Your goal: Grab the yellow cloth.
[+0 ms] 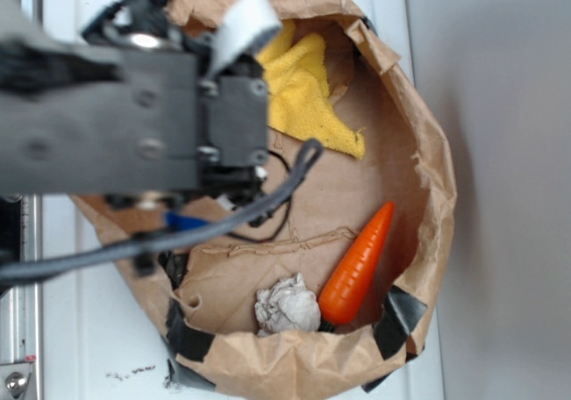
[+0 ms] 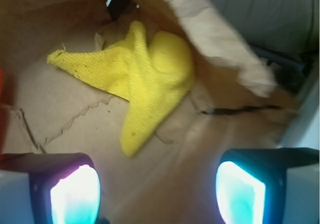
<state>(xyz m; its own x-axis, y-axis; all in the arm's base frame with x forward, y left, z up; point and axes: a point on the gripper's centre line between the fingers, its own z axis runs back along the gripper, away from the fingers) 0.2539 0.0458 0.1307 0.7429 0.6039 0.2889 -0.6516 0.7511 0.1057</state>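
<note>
Jaws stand wide apart with nothing between them, so your gripper (image 2: 157, 194) holds nothing yet. You'll find the yellow cloth (image 2: 142, 79) lying crumpled on the floor of the brown paper bag (image 1: 419, 132), at its far side against the wall and ahead of the fingertips (image 2: 75, 194) in the wrist view. Your orange carrot (image 1: 359, 266) and the grey-white paper wad (image 1: 287, 305) sit at the bag's near side, well apart from the cloth.

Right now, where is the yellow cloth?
In the exterior view the cloth lies at the top of the paper bag, partly under the arm, far from the carrot.
</note>
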